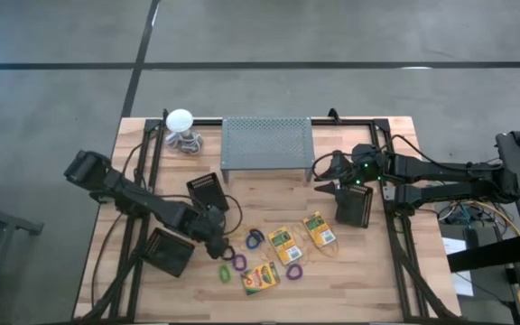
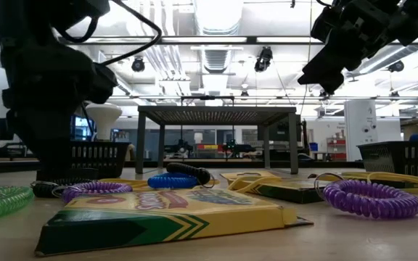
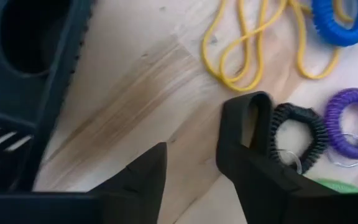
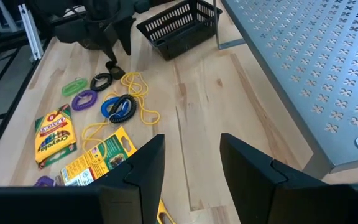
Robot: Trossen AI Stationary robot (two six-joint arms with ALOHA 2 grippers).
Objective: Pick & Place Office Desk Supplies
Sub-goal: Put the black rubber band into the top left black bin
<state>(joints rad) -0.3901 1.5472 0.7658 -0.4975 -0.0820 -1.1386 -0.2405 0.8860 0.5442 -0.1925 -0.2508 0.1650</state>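
Observation:
My left gripper [image 3: 204,134] points down at the wood, open, low over the table near its front left. Its one finger [image 3: 247,124] stands at the edge of a black coil loop [image 3: 300,140]. Around it lie a purple loop [image 3: 350,124], a green loop [image 3: 334,185], a blue loop [image 3: 344,22] and yellow rubber bands [image 3: 247,50]. Three crayon boxes [image 1: 283,244] [image 1: 319,228] [image 1: 260,277] lie flat toward the front middle. My right gripper [image 4: 191,155] hangs open in the air beside the right end of the grey stand [image 1: 267,144]. My left gripper comes from above with one finger [image 3: 247,124] at the black coil loop's rim [image 3: 275,134]; the finger hides the spot, so I cannot tell whether it touches. The loop lies flat on the table, outside the gap between the fingers.
Black baskets [image 1: 208,190] stand at the left [image 1: 168,251], behind my left gripper and under my right arm [image 1: 355,206]. A white ball-topped object [image 1: 181,122] stands at the far left. Another purple loop [image 1: 293,271] lies near the front. Bare wood [image 1: 269,194] lies before the stand.

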